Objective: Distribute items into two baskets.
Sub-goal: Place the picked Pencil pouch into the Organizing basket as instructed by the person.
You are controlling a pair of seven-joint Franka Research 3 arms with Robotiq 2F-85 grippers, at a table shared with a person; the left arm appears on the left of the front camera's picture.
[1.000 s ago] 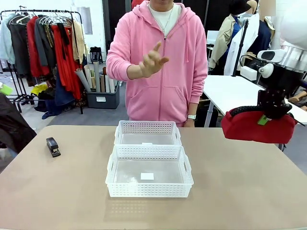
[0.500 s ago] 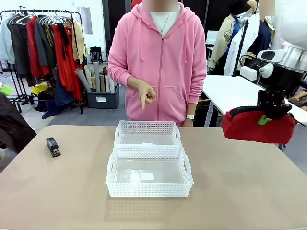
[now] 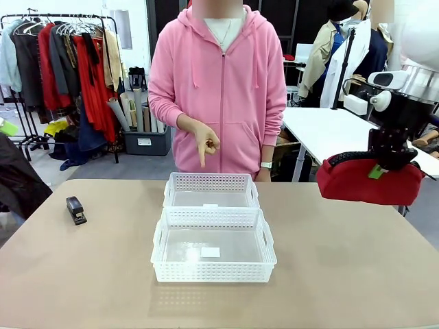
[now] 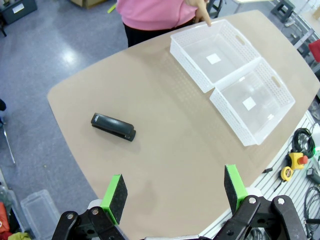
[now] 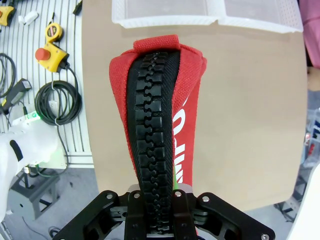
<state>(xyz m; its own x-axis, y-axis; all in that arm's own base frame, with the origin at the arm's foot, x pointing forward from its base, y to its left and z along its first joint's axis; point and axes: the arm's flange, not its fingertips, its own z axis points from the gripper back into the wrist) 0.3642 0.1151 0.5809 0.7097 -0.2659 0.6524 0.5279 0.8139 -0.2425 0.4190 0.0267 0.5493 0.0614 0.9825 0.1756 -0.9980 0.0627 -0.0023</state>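
Right gripper [image 3: 385, 166] pinches the red soft fabric pouch [image 3: 357, 184], chunky black zipper uppermost, white print on its side; I hold it aloft at the table's [image 3: 343, 274] 3 o'clock. Left gripper [image 4: 173, 192] stands spread.

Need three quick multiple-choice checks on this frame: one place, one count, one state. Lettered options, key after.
1. Where is the stapler? A) on the floor B) on a chair C) on the table, left of the baskets.
2. How many white baskets are on the table? A) two B) one C) three.
3. The right end effector is: A) open and empty B) shut on the red pouch C) shut on a cup.
Key: C, it lies on bare tabletop; A, one stands behind the other; B, the pouch's zipper edge is clamped and it hangs off the table.
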